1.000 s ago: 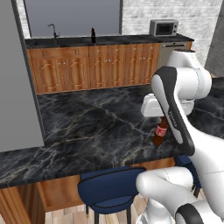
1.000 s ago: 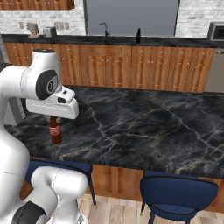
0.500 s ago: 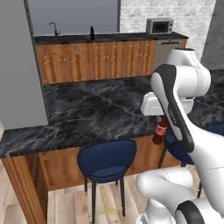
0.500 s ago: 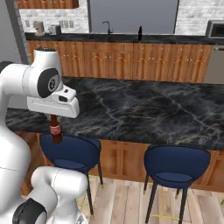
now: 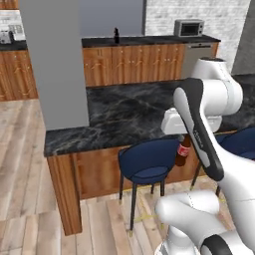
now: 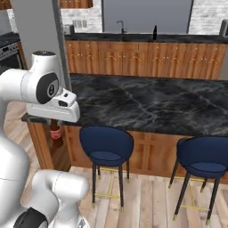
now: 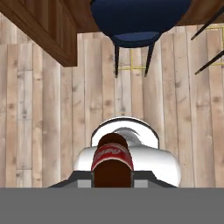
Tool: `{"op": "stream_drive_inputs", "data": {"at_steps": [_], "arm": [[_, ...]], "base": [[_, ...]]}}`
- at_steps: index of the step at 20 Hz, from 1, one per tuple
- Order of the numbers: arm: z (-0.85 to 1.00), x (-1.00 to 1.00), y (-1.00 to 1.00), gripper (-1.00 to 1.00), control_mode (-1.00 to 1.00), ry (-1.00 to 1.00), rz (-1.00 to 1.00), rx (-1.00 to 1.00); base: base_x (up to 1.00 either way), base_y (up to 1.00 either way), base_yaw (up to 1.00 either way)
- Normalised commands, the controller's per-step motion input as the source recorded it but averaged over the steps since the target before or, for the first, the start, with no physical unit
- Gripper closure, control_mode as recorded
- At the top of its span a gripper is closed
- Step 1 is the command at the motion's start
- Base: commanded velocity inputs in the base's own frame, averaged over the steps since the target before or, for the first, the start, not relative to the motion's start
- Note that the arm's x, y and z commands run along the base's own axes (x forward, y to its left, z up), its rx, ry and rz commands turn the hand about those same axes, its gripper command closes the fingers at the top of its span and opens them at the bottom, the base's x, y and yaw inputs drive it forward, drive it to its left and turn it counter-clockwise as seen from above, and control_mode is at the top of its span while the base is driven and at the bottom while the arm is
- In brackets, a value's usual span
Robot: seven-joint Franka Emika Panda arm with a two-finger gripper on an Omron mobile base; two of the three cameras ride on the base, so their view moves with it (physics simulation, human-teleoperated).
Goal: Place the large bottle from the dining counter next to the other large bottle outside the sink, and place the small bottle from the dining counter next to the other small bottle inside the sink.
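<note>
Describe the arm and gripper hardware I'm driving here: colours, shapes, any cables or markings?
The arm is made of glossy white, rounded shells, with a dark band along the link in the left base view and a dark grey round joint cap in the right base view. The hand is a boxy white block. I can make out no cables, but there are small markings on the band and the joint cap.

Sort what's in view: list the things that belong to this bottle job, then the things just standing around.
Belongs to the job:
- small bottle, brown with a red label, hanging from the gripper
- dining counter, black marble
- sink tap on the far counter
- dark bottle standing on that counter

Just standing around:
- blue stools
- microwave
- grey pillar
</note>
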Motion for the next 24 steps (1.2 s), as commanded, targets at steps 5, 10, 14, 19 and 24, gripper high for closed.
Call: {"op": "stream_drive_inputs", "data": {"at_steps": [5,10,14,19,24], "arm": [[0.00,0.00,0.00,1.00,1.00,0.00,0.00,0.00],[0.00,0.00,0.00,1.00,1.00,0.00,0.00,0.00],[0.00,0.00,0.00,1.00,1.00,0.00,0.00,0.00],[0.00,0.00,0.00,1.00,1.00,0.00,0.00,0.00],[0.00,0.00,0.00,1.00,1.00,0.00,0.00,0.00]], "base": [[-0.01,0.77,0.00],[-0.13,0.81,0.00],[-0.13,0.89,0.00],[-0.01,0.99,0.01],[0.04,0.96,0.00]]}}
